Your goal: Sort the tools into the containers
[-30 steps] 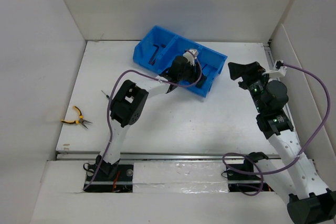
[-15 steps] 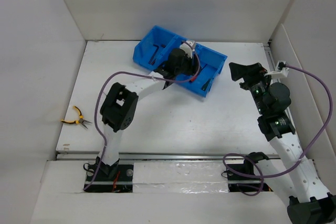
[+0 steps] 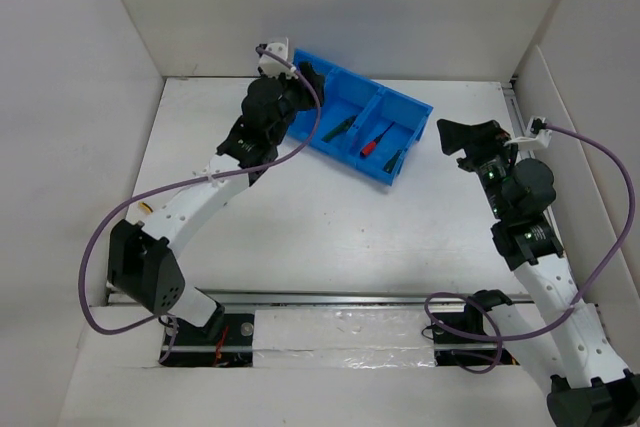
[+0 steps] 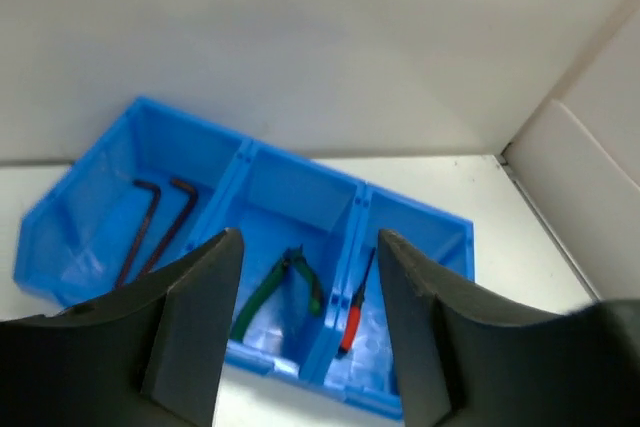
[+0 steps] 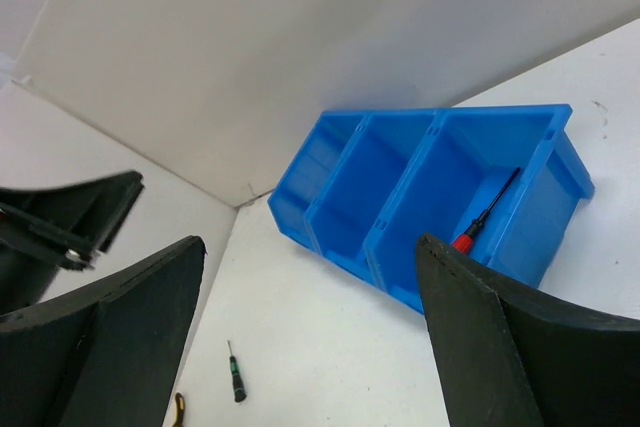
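The blue bin point(image 3: 412, 107) stands at the back of the table. In the left wrist view it point(image 4: 300, 177) holds two dark hex keys point(image 4: 143, 232) in its left compartment, green-handled pliers point(image 4: 268, 297) in the middle one and a red-handled screwdriver point(image 4: 352, 309) in the right one. My left gripper point(image 3: 303, 82) hovers over the bin's left end, open and empty point(image 4: 308, 237). My right gripper point(image 3: 465, 135) is open and empty, right of the bin point(image 5: 310, 247). A green-handled screwdriver point(image 5: 233, 372) and yellow-handled pliers point(image 5: 178, 409) lie on the table's left side.
White walls close in the table at the back and both sides. The left arm's links stretch across the table's left half and cover most of the yellow pliers point(image 3: 146, 209). A metal rail point(image 3: 330, 299) runs along the near edge.
My left arm has swung left and back, from over the bin's middle to its left end. The green pliers and red screwdriver now show uncovered in the bin. The right arm barely moved.
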### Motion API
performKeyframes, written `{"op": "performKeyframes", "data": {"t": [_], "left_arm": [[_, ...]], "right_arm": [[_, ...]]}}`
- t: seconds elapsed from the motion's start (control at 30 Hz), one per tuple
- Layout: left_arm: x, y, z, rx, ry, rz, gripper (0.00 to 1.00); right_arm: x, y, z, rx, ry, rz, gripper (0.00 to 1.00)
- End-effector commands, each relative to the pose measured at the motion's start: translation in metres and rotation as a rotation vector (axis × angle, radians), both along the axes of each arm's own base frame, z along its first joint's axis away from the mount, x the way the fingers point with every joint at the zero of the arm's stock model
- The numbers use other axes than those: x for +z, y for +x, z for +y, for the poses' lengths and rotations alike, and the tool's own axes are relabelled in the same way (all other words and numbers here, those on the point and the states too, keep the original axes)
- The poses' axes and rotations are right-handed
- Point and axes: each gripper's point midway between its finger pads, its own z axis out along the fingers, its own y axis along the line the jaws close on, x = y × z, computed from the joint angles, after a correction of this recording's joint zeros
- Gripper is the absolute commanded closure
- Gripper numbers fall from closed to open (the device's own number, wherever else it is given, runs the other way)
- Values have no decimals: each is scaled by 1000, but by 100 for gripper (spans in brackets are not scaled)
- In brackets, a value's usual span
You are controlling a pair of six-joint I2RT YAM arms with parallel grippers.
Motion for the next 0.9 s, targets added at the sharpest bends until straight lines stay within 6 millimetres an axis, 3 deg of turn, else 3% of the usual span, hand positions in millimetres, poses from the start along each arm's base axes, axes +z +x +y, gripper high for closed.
{"op": "performKeyframes", "data": {"t": [0.0, 0.07, 0.1, 0.13, 0.2, 0.23, 0.3, 0.4, 0.6, 0.73, 0.87], "left_arm": [[-29, -9, 4, -51, 14, -6, 45], [-24, -2, 27, 93, -118, 38, 21], [-26, 2, 38, 159, -103, 61, 20], [-46, 8, 66, 302, -106, 153, 21], [-53, 16, 89, 443, -140, 237, 22], [-75, 12, 104, 531, -153, 331, 23], [-97, 14, 123, 618, -171, 405, 23], [-140, -5, 141, 721, -192, 502, 23], [-198, -46, 196, 942, -316, 637, 25], [-232, -67, 214, 1013, -284, 760, 25], [-248, -89, 241, 1206, -238, 797, 27]], "right_arm": [[19, -2, -1, 3, -5, -57, 10], [18, -2, -1, 4, -7, -56, 10], [18, -3, -1, 4, -7, -55, 10], [17, -3, -1, 5, -9, -54, 10], [14, -4, 0, 12, -10, -47, 10], [14, -6, 1, 15, -5, -51, 10], [11, -8, 1, 19, 3, -54, 10], [13, -11, 2, 31, 11, -63, 10], [13, -20, 7, 68, 30, -62, 10], [16, -26, 10, 89, 57, -73, 10], [19, -32, 12, 108, 65, -82, 11]]}}
